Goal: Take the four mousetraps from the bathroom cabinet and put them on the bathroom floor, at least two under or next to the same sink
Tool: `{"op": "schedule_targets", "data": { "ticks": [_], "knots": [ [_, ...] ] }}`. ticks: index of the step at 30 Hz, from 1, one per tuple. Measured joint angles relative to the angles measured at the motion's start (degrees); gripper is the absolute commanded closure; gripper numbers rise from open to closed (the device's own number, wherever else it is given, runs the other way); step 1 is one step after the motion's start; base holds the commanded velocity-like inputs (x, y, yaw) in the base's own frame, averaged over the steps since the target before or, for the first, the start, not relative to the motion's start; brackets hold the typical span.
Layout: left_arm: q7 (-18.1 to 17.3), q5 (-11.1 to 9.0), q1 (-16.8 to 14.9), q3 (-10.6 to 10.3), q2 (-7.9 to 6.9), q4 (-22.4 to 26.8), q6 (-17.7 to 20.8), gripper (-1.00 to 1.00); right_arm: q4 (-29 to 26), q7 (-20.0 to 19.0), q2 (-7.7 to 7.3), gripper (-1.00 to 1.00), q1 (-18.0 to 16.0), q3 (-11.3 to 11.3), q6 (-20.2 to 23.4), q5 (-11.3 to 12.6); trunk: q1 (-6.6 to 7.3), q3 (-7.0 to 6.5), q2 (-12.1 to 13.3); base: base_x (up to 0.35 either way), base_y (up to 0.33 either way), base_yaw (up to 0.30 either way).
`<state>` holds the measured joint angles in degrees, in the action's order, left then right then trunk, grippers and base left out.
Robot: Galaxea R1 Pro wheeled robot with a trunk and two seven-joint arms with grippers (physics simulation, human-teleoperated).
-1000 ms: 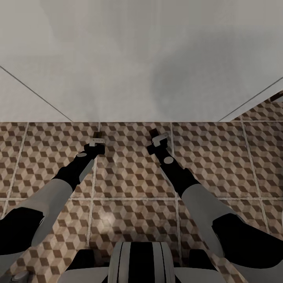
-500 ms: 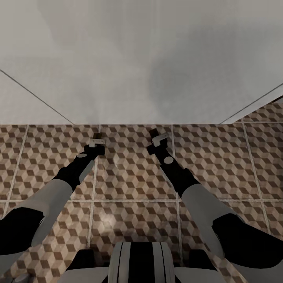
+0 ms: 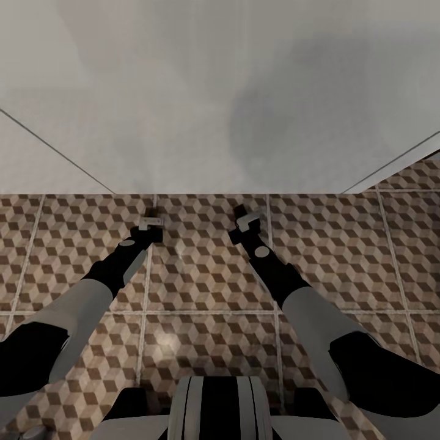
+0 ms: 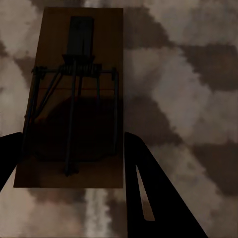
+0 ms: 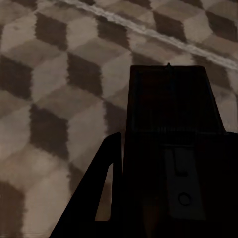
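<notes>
Both arms reach down to the cube-patterned bathroom floor [image 3: 208,287], close to the lower edge of a broad white surface [image 3: 220,91] that looks like the sink unit; no tap is visible. My left gripper [image 3: 151,221] is shut on a mousetrap [image 4: 74,74], a brown board with dark wire fittings. It lies flat between the two dark fingers [image 4: 148,193], just over the tiles. My right gripper [image 3: 244,218] is shut on a second mousetrap [image 5: 171,99], which is dark in shadow. One finger [image 5: 106,183] shows beside it. The cabinet and the other mousetraps are out of view.
A pale grout line [image 5: 148,29] crosses the tiles ahead of the right gripper. The robot's trunk [image 3: 217,406] stands at the near edge of the head view. More patterned tiles run past the white surface's right side [image 3: 421,174].
The right gripper has edged slightly back toward the robot's trunk with its mousetrap. The head view has shifted a little. The left gripper holds still.
</notes>
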<state>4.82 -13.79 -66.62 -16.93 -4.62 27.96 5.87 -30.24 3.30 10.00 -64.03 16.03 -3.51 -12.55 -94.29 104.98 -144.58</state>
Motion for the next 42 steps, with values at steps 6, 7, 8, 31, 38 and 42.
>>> {"op": "schedule_targets", "data": {
  "ticks": [6, 7, 8, 31, 38, 42],
  "knots": [
    [0.0, 0.0, 0.0, 0.0, 0.04, -0.3, 0.0, 1.0, 1.4, 0.0, 0.0, 1.0, 0.0, 0.0, -0.5, 0.0, 0.0, 0.0, 0.0, 0.0, 0.0, 0.0],
    [0.0, 0.0, 0.0, 0.0, 0.04, -0.4, 0.0, 1.0, 1.5, 0.0, 0.0, 1.0, 0.0, 0.0, -0.7, 0.0, 0.0, 0.0, 0.0, 0.0, 0.0, 0.0],
    [0.0, 0.0, 0.0, 0.0, 0.04, -0.5, 0.0, 1.0, 1.6, 0.0, 0.0, 1.0, 0.0, 0.0, -0.9, 0.0, 0.0, 0.0, 0.0, 0.0, 0.0, 0.0],
    [0.0, 0.0, 0.0, 0.0, 0.04, -0.9, 0.0, 1.0, 4.7, 0.0, 0.0, 1.0, 0.0, 0.0, -1.3, -0.1, 0.0, 0.0, 0.0, 0.0, 0.0, 0.0],
    [0.0, 0.0, 0.0, 0.0, 0.04, -0.9, 0.0, 1.0, 4.8, 0.0, 0.0, 1.0, 0.0, -0.1, -1.3, -0.1, 0.0, 0.0, 0.0, 0.0, 0.0, 0.0],
    [0.0, 0.0, 0.0, 0.0, 0.04, -0.9, 0.0, 1.0, 4.8, 0.0, 0.0, 1.0, 0.0, -0.1, -1.3, -0.1, 0.0, 0.0, 0.0, 0.0, 0.0, 0.0]
  ]
}}
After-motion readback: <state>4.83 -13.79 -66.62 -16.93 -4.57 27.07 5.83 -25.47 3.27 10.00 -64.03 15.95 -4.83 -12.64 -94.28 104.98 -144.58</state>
